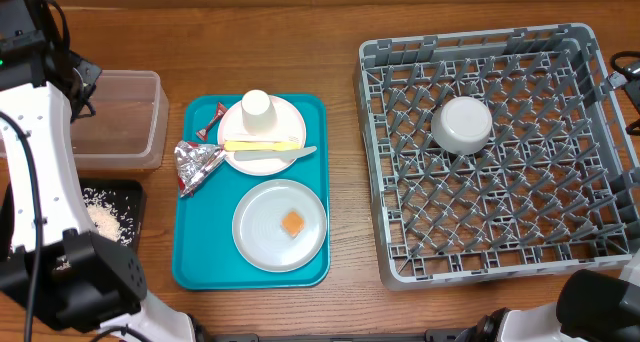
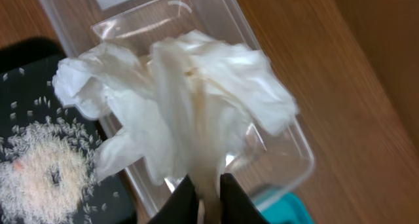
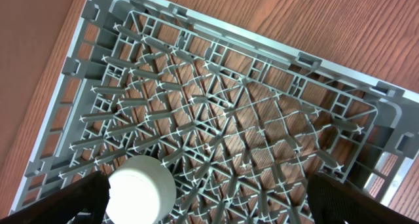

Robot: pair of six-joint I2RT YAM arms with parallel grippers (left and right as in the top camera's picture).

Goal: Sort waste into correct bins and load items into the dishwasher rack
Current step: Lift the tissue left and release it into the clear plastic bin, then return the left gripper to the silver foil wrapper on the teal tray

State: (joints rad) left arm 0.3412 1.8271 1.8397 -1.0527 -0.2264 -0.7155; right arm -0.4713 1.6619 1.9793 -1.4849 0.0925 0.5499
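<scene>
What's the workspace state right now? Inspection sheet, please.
Surface: wooden table; rice lies in the black tray.
Job's things: white bowl in rack; cup, yellow utensil and pale utensil on pinkish-white plate; orange square on grey plate; both plates on teal tray; foil and red wrapper at its left edge.
Clutter: nothing seen.
Grippers: left gripper pinches napkin above clear tub; right gripper open, empty, above rack.
Cables: black cable along left arm.
Surroundings: nothing seen.
</scene>
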